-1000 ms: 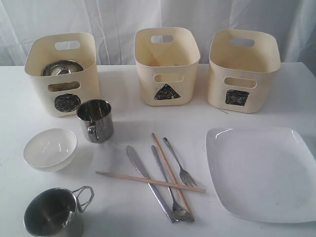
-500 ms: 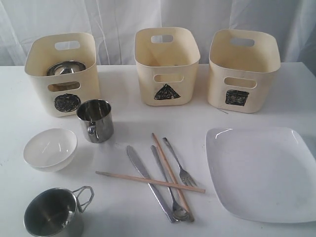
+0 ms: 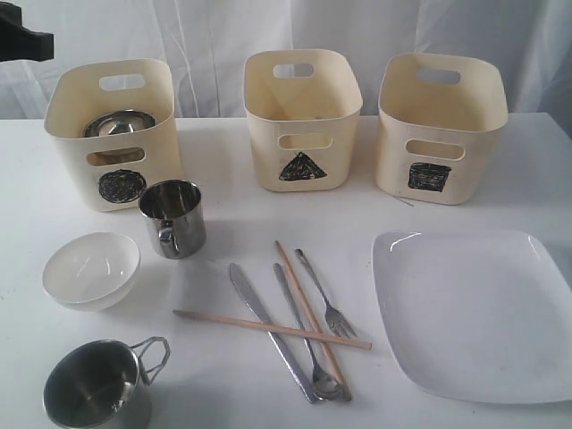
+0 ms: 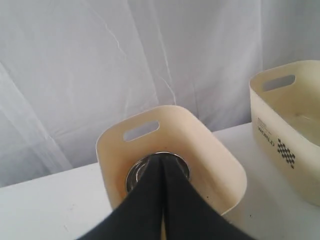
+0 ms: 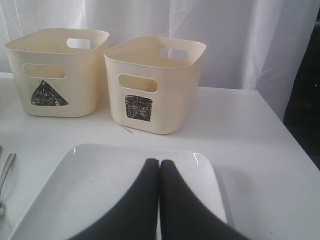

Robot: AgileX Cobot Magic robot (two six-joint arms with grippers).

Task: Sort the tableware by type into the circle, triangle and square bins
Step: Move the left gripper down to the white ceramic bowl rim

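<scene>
White cloth hangs behind a white table (image 3: pixel 241 223) that carries three cream bins. The circle bin (image 3: pixel 67 165) on the left holds the steel bowl (image 3: pixel 114 123). The triangle bin (image 3: pixel 268 152) and the square bin (image 3: pixel 474 170) stand to its right.

In front of the circle bin, one steel mug (image 3: pixel 172 217) stands upright near the white bowl (image 3: pixel 90 269). The second steel mug (image 3: pixel 94 389) sits at the front edge.

Mid-table, the knife (image 3: pixel 259 317), spoon (image 3: pixel 302 331) and fork (image 3: pixel 323 299) lie side by side. Two crossed chopsticks (image 3: pixel 223 320) rest over them. The square plate (image 3: pixel 478 313) lies in front of the square bin.

The left gripper (image 4: pixel 162 159) hangs to the left of the circle bin, clenched on nothing. The right gripper (image 5: pixel 159 162) hovers short of the plate, fingers pressed together and empty.
</scene>
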